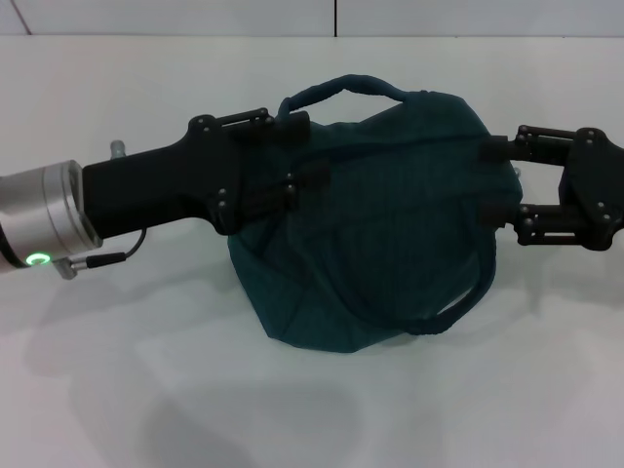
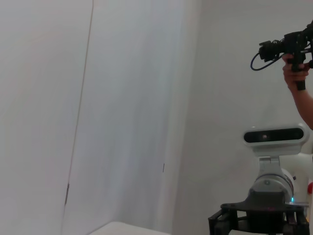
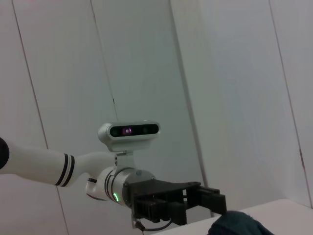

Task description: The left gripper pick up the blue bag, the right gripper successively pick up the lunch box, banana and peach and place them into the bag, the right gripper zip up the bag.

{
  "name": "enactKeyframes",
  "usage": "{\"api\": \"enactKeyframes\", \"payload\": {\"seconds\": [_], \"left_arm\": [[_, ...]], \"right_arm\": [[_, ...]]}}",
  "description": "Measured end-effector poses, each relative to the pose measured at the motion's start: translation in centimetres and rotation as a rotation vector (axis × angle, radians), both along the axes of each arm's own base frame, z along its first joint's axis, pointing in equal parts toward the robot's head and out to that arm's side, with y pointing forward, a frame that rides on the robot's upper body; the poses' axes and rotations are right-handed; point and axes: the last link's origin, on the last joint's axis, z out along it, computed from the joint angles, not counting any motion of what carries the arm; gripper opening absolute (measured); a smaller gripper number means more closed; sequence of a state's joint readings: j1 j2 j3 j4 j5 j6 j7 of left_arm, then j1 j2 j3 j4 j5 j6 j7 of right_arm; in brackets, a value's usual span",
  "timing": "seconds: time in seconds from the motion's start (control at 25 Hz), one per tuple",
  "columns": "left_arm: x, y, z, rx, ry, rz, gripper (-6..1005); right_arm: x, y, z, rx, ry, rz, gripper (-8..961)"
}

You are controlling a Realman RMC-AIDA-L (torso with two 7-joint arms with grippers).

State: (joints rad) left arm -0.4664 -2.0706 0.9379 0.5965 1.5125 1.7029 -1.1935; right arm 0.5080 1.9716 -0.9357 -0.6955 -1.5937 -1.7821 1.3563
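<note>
The blue bag (image 1: 380, 224) sits slumped on the white bench (image 1: 146, 390), a rumpled dark teal mound of fabric. One padded loop handle (image 1: 341, 88) arches up over the bag's far edge; the other loop handle (image 1: 463, 297) droops down the bag's right flank toward the near edge. A seam line runs across the top of the bag. The top looks closed over, nothing of the lining showing. In the right wrist view, just a dark teal corner of the bag (image 3: 234, 224) peeks in above the bench edge. The lunch box, banana and peach are out of sight here.
</note>
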Motion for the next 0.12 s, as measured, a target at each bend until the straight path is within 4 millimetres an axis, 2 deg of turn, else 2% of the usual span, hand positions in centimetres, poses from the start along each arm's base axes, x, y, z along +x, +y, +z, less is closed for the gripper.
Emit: {"api": "enactKeyframes", "payload": {"seconds": [0.12], "left_arm": [[-0.11, -0.11, -0.07, -0.002, -0.001, 0.005, 571]], "right_arm": [[-0.03, -0.01, -0.04, -0.001, 0.000, 0.000, 750]]}}
